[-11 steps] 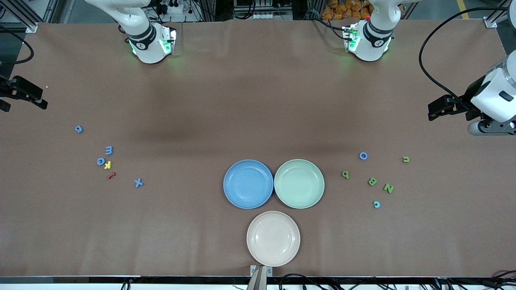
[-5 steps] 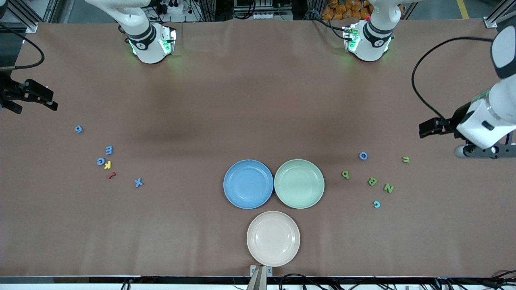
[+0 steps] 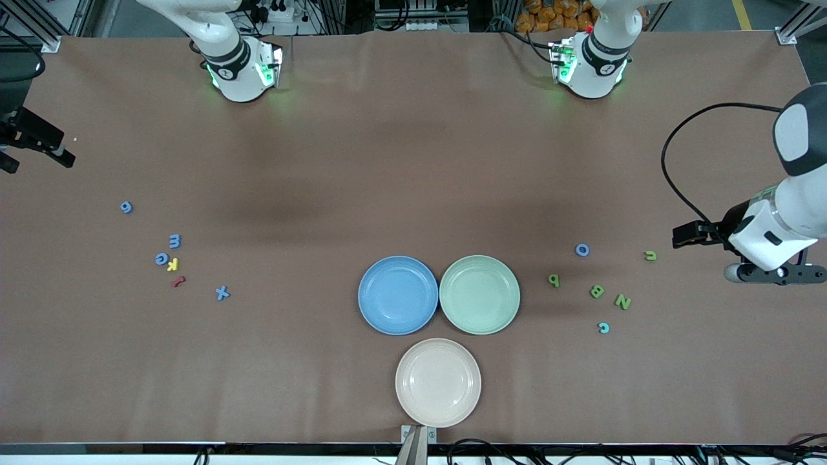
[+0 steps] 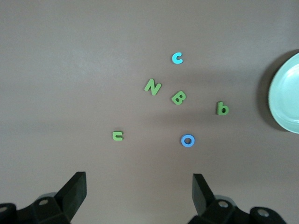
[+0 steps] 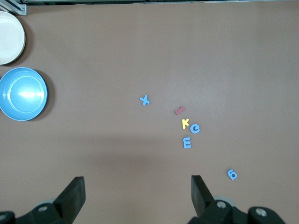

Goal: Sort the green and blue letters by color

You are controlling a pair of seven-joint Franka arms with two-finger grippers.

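Blue letters 6 (image 3: 126, 206), E (image 3: 174, 241), G (image 3: 161, 259) and X (image 3: 222, 293) lie toward the right arm's end of the table. Toward the left arm's end lie a blue O (image 3: 582, 250), a light-blue c (image 3: 603, 327) and green letters u (image 3: 650, 256), b (image 3: 554, 279), B (image 3: 596, 291) and N (image 3: 622, 301). My left gripper (image 3: 686, 235) (image 4: 138, 186) hangs open and empty over bare table beside the green u. My right gripper (image 3: 35, 161) (image 5: 138, 189) is open and empty over the table's end, above bare cloth.
A blue plate (image 3: 398, 295) and a pale green plate (image 3: 479, 294) touch at mid-table, with a cream plate (image 3: 438, 382) nearer the front camera. A yellow K (image 3: 172, 264) and a red squiggle (image 3: 178, 281) lie among the blue letters.
The left arm has swung down toward the green letters. The right gripper moved slightly inward, then back toward the table's end. No letter has moved.
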